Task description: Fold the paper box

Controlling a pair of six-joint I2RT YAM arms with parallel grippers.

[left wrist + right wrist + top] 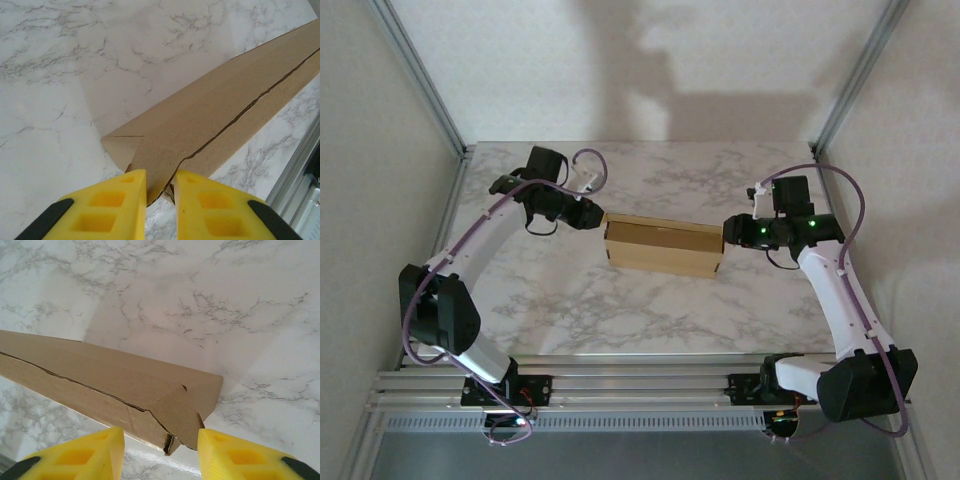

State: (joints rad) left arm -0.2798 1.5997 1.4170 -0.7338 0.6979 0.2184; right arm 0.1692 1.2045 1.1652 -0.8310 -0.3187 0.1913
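The paper box (663, 246) is a slim brown cardboard box lying flat mid-table, its long axis running left to right. My left gripper (598, 218) is at the box's left end. In the left wrist view the yellow fingers (120, 200) of the left gripper (160, 172) stand close together with the box's end between them, not yet pinched. My right gripper (725, 232) is at the box's right end. In the right wrist view, the right gripper (161, 430) is open, its fingers wide apart on either side of the end corner of the box (185, 405). A seam runs along the box's side.
The white marble table (650, 180) carries nothing besides the box. An aluminium rail (640, 385) with both arm bases runs along the near edge, and frame posts stand at the back corners. White walls enclose the sides.
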